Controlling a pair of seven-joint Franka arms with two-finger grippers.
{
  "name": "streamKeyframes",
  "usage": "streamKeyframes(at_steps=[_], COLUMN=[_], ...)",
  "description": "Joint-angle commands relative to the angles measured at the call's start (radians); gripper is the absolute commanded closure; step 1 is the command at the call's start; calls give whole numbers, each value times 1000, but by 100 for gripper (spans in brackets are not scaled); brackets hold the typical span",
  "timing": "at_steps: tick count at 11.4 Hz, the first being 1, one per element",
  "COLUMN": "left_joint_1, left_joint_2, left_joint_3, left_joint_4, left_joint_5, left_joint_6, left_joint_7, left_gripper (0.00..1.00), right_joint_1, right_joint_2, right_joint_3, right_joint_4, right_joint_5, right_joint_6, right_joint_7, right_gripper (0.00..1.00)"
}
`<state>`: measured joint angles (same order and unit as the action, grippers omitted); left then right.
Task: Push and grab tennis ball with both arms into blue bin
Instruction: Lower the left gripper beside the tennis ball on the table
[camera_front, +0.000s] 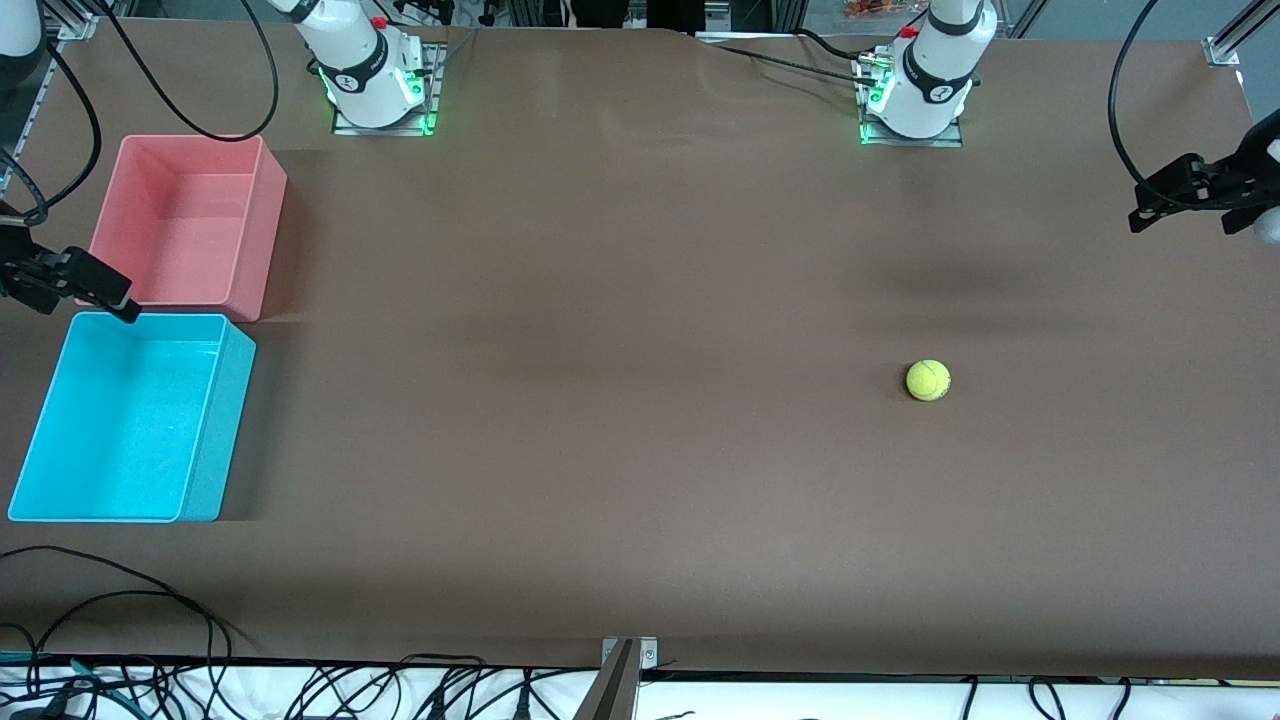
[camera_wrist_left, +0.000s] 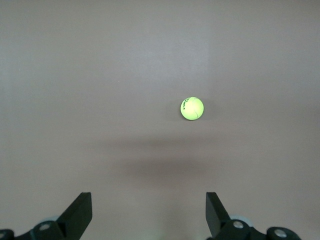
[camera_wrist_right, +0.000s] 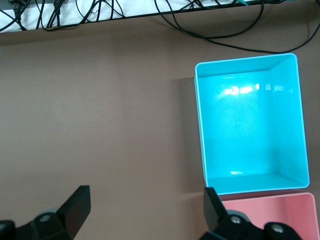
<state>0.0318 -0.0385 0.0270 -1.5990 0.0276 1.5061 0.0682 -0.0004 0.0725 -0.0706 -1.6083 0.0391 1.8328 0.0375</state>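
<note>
Brown matte worktop carries everything, and the task looks not yet started. Left hand hangs high over the left arm's end of the worktop, fingers spread wide, holding nothing. Right hand hovers over the right arm's end, by the bins, also spread and empty. Small fuzzy yellow-green tennis ball lies alone toward the left arm's end, touched by neither hand. Bright cyan rectangular plastic bin is well apart from it, empty, beside the pink plastic bin. I judge the push, the grab and the drop all remain.
</note>
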Motion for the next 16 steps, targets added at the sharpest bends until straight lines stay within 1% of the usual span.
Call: streamKeyframes(at_steps=[1,2,4,5,6,7,9,10,11,12,13,14,16], left_joint_1=[17,22,23,42,43,34,34,33,34,34,33,22,16], left_joint_2=[28,35,80,84,92,103,104,108,120,140,153,158,176], left_joint_3=[-6,-4,-4,-4,-4,-4,-4,-4,-4,-4,-6,-6,-6], left_joint_4=[-34,-62,-146,-183,-199,-246,-368,-415,-456,-479,-484,-487,-486], left_joint_5=[1,-6,0,-5,-6,-2,0,3,3,5,5,3,2], left_joint_6=[43,81,176,219,239,294,470,535,605,653,660,658,660], left_joint_7=[2,4,5,24,31,21,22,25,33,36,38,74,316], left_gripper=[0,0,0,0,0,0,0,1,12,35,71,100,100], right_joint_1=[-9,-7,-7,-7,-7,-7,-7,-7,-7,-6,-6,-7,-7], right_joint_2=[9,9,9,9,9,9,9,9,7,7,7,7,9], right_joint_3=[-9,-9,-9,-9,-9,-9,-9,-9,-9,-9,-9,-9,-9], right_joint_4=[21,21,21,21,21,21,21,21,21,21,21,21,21], right_joint_5=[2,1,-1,-1,-1,-1,-1,-1,-1,-1,-1,-1,-1], right_joint_6=[-4,-1,-1,-3,-3,-4,-4,-6,-9,-10,-10,-10,-10], right_joint_7=[4,4,4,4,4,4,4,4,4,4,4,4,4], right_gripper=[0,0,0,0,0,0,0,0,0,0,0,0,0])
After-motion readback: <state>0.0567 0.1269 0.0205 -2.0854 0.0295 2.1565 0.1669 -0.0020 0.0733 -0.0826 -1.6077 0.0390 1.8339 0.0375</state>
